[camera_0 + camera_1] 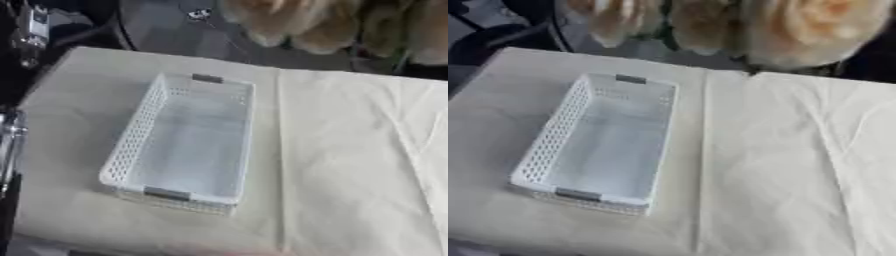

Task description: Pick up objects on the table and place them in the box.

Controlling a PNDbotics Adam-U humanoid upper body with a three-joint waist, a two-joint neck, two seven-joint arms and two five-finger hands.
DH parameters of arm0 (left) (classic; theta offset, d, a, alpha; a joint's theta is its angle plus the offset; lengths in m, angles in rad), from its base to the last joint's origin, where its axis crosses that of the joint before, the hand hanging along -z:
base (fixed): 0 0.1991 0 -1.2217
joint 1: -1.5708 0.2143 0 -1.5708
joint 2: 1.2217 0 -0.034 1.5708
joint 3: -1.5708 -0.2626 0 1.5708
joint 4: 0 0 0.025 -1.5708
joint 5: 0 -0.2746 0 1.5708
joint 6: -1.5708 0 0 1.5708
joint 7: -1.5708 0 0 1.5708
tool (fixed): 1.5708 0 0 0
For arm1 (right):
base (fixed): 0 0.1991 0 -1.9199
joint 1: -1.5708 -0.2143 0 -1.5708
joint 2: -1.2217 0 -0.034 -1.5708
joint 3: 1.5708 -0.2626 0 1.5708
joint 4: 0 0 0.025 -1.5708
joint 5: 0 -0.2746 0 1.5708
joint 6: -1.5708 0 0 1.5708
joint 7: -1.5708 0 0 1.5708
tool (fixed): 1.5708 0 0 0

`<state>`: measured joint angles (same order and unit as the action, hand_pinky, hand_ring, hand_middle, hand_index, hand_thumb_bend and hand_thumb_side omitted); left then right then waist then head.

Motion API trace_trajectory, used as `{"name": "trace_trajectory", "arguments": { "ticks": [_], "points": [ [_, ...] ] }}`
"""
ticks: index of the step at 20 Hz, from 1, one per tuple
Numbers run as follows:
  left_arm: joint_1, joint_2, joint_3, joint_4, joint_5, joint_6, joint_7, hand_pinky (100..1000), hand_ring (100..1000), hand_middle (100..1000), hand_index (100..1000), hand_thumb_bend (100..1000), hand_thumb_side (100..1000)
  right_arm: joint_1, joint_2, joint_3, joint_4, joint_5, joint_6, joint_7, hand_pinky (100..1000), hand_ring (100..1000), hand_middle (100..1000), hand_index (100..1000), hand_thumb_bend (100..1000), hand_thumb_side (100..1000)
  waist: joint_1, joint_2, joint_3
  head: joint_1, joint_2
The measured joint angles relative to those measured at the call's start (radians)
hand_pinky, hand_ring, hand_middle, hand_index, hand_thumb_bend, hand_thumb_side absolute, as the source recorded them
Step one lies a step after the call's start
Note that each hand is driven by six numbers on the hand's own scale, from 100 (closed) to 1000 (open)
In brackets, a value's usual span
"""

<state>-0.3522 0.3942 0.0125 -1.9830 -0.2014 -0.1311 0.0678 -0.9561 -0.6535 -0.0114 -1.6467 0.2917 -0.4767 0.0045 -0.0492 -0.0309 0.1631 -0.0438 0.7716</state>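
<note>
And here we are over the counter (pixel 350 165), draped in a cream cloth (pixel 780 165) with a long crease running front to back just right of centre and more folds fanning out on the right side. The box (pixel 140 132) sits on the left half of the cloth, a white rectangular basket with perforated walls, long side running away from the camera and turned slightly askew. It has a grey handle (pixel 166 194) at the near end and a matching one (pixel 207 78) at the far end. Looking inside, only its pale floor shows; nothing can be made out in there. No loose objects are visible on the cloth around it either; the right half is just wrinkled fabric.

As for the robot hands: the right one cannot be picked out in either eye view. At the left edge of the left eye view the left one shows as a blurred silver and black shape (pixel 9 140) beside the counter. Beyond the far edge, some blurred cream and tan forms (pixel 798 30) hang across the top, above dark floor.
</note>
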Motion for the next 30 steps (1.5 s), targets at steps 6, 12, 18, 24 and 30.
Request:
{"name": "trace_trajectory", "arguments": {
  "ticks": [6,12,18,24,30],
  "points": [
    [0.003,0.0,0.0,0.0,-0.006,0.001,0.001,574,713,724,792,100,772,0.02,-0.003,-0.022,-0.072,-0.007,0.057,-0.079,356,460,425,519,100,100,0.006,0.0,0.0,0.0,0.0],
    [0.001,0.0,-0.001,0.0,-0.005,0.002,-0.002,574,712,723,791,100,772,-0.01,0.036,0.05,0.013,0.137,0.035,-0.033,253,418,395,486,100,100,0.004,0.0,0.017,-0.011,0.0],
    [-0.016,-0.003,-0.014,0.0,0.004,-0.003,-0.017,574,714,729,792,100,774,-0.037,0.143,0.146,0.307,0.295,-0.056,0.086,149,405,386,483,100,122,0.0,0.009,0.044,-0.043,0.0],
    [-0.035,-0.011,-0.023,0.0,0.012,-0.005,-0.029,574,714,729,792,100,774,-0.051,0.249,0.172,0.583,0.46,-0.127,0.117,137,403,383,486,100,160,-0.001,0.02,0.056,-0.055,0.0],
    [-0.038,-0.019,-0.029,0.0,0.017,-0.006,-0.04,574,713,724,792,100,773,-0.054,0.34,0.171,0.709,0.618,-0.138,0.07,169,419,400,518,100,199,0.0,0.021,0.059,-0.078,0.0]
  ]
}}
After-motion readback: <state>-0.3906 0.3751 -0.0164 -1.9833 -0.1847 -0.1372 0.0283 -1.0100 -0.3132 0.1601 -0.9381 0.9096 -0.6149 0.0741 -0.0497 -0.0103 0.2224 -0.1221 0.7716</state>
